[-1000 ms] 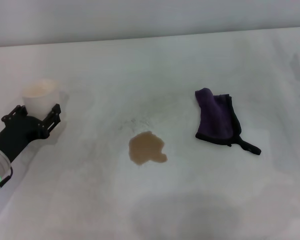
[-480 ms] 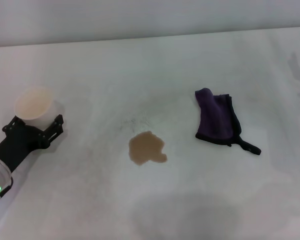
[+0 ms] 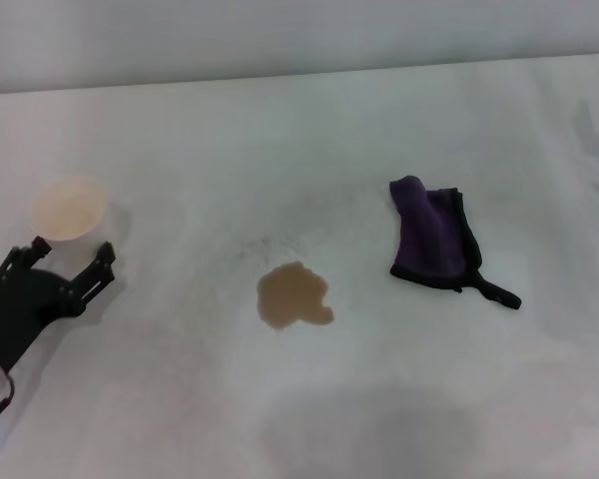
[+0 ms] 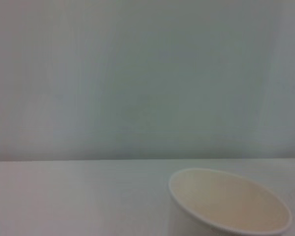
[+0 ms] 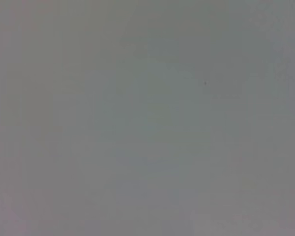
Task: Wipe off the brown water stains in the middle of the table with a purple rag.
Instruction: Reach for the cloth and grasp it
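The brown water stain point(image 3: 294, 295) is a tan blotch in the middle of the white table point(image 3: 309, 160). The purple rag point(image 3: 432, 238) lies crumpled to its right, its black loop tail point(image 3: 497, 293) trailing toward the front. My left gripper point(image 3: 68, 256) is open and empty at the left, just in front of a white paper cup point(image 3: 69, 209) and apart from it. The cup also shows in the left wrist view point(image 4: 231, 206). My right gripper is out of view; the right wrist view shows only plain grey.
Faint dark speckles point(image 3: 268, 242) lie just behind the stain. A grey shadow point(image 3: 369, 429) falls on the table's front. The table's far edge meets a pale wall point(image 3: 299, 40).
My left gripper has drawn back toward the front left, away from the paper cup, which now stands free. The rag and stain have not moved.
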Robot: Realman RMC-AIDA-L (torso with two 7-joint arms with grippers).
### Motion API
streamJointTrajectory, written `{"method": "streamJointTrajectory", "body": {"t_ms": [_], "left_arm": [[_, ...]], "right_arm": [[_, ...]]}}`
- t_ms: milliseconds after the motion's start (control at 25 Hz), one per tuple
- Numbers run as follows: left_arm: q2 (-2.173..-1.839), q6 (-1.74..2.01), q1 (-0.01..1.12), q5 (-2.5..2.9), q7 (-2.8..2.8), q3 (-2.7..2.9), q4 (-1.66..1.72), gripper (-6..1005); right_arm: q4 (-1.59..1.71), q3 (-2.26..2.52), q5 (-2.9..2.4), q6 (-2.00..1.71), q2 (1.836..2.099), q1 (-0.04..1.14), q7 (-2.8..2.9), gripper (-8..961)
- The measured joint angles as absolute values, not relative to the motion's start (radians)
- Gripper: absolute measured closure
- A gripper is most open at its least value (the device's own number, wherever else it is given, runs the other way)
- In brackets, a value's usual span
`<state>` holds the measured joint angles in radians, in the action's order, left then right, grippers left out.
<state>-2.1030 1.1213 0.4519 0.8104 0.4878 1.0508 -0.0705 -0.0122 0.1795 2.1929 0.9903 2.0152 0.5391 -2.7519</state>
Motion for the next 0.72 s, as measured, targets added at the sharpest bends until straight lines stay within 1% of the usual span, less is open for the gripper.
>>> {"method": "streamJointTrajectory", "body": {"t_ms": [280, 440, 600, 720], "left_arm": [[-2.1, 1.257, 0.369, 0.81, 0.506, 1.053, -0.072, 116], [-2.097, 1.327, 0.324, 0.807, 0.533, 1.052, -0.073, 117], [-2.096, 1.389, 0.281, 0.803, 0.543, 1.051, -0.067, 116], [-2.095, 1.421, 0.267, 0.779, 0.542, 1.051, -0.062, 116]], "right_arm": [[-0.012, 0.179, 2.194, 0.992, 2.017, 0.549, -2.749, 126], [-0.014, 0.19, 2.187, 0.994, 2.019, 0.565, -2.637, 127], [0.019, 0.298, 2.113, 0.992, 2.013, 0.579, -2.469, 127], [0.09, 0.463, 2.047, 0.987, 2.013, 0.588, -2.331, 128]]}}
